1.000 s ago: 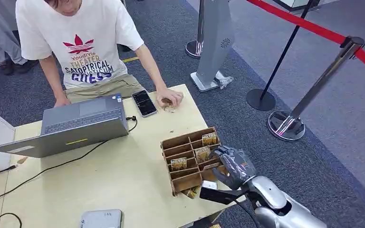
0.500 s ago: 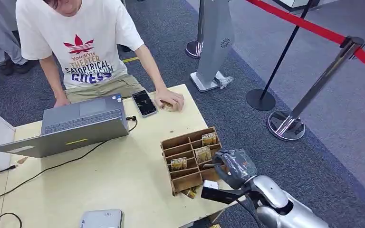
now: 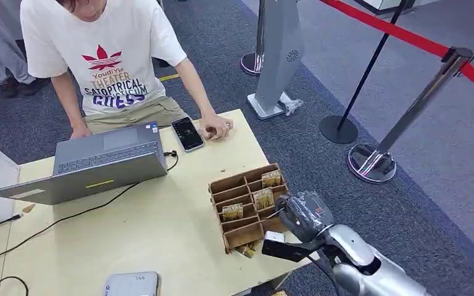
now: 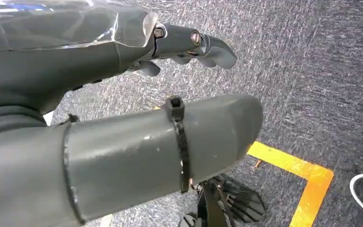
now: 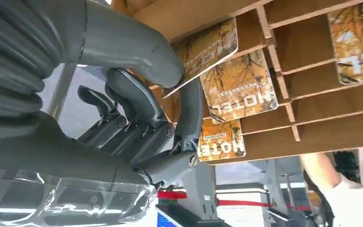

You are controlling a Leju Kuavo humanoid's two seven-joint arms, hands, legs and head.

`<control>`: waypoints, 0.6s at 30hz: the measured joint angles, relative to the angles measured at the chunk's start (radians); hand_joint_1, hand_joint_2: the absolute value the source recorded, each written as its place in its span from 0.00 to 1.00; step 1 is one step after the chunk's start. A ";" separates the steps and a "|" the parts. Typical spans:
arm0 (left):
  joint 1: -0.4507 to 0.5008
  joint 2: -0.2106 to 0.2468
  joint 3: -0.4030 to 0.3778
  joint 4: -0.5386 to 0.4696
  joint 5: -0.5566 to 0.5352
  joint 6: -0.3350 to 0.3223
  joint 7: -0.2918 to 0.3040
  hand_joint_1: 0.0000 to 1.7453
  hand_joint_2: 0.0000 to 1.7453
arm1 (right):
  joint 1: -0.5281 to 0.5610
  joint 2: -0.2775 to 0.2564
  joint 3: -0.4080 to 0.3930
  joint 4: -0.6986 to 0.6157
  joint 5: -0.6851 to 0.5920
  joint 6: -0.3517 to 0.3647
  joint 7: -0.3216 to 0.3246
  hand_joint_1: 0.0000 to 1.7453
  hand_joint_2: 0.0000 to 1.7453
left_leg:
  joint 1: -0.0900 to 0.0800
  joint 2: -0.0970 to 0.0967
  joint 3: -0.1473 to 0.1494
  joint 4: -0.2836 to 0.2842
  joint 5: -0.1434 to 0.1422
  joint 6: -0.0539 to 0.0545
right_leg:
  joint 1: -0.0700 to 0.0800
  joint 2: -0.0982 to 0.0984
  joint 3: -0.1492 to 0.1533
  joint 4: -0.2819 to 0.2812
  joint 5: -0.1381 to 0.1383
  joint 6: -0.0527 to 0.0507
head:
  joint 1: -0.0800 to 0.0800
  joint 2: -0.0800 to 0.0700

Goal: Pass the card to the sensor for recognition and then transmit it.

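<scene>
Over the last second our right robot hand [image 3: 305, 214] drew back slightly from the cardboard organiser [image 3: 247, 206] on the tabletop [image 3: 160, 228], pinching a card [image 5: 203, 49] lifted from its slot; our left robot hand [image 4: 123, 118] hung released.

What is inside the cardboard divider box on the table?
The divider box holds orange hotel cards standing in several slots; others look empty. The right hand covers its near corner, pinching one card.
</scene>
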 joint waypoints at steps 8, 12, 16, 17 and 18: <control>-0.004 0.001 0.000 0.000 -0.020 -0.002 0.000 0.00 0.00 | -0.106 -0.008 -0.017 0.000 -0.104 0.086 -0.118 1.00 1.00 | 0.000 0.001 0.001 0.000 0.000 0.000 | 0.000 0.000 0.000 0.000 0.000 0.000 | 0.000 0.000; -0.005 0.002 0.000 0.000 -0.032 -0.005 0.000 0.00 0.00 | -0.145 -0.025 -0.030 -0.001 -0.143 0.106 -0.141 1.00 1.00 | 0.000 0.001 0.001 0.000 0.000 0.000 | 0.000 0.000 0.000 0.000 0.000 0.000 | 0.000 0.000; -0.006 0.003 0.000 0.000 -0.035 -0.005 0.002 0.00 0.00 | -0.176 -0.043 -0.035 -0.003 -0.171 0.115 -0.155 1.00 1.00 | 0.000 0.001 0.001 0.000 0.000 0.000 | 0.000 0.000 0.000 0.000 0.000 0.000 | 0.000 0.000; -0.006 0.005 0.000 0.000 -0.036 -0.005 0.002 0.00 0.00 | -0.184 -0.047 -0.037 -0.003 -0.175 0.116 -0.158 1.00 1.00 | 0.000 0.000 0.001 0.000 0.000 0.000 | 0.000 0.000 0.000 0.000 0.000 0.000 | 0.000 0.000; -0.006 0.005 0.000 0.000 -0.039 -0.005 0.002 0.00 0.00 | -0.193 -0.050 -0.037 -0.003 -0.187 0.117 -0.164 1.00 1.00 | 0.000 0.001 0.000 0.000 0.000 0.000 | 0.000 0.000 0.000 0.000 0.000 0.000 | 0.000 0.000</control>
